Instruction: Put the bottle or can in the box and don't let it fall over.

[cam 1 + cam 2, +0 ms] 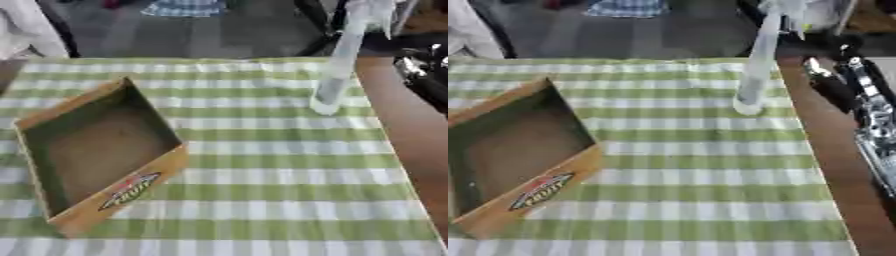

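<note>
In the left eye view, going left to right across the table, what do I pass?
Cardboard box, open and empty, at the left → bare green-checked tablecloth → tall clear bottle, upright, near the cloth's right edge → brown table edge → robot's right arm at the upper right.

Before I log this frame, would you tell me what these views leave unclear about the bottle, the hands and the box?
- Bottle: top blurred at the upper edge in both views; cap and grip cannot be made out.
- Right robot hand: dark blur beside the bottle, arm cut by the right edge; fingers unreadable.
- Left robot hand: in neither view.
- Box: its left part is cut off in the right eye view; label unreadable.
</note>
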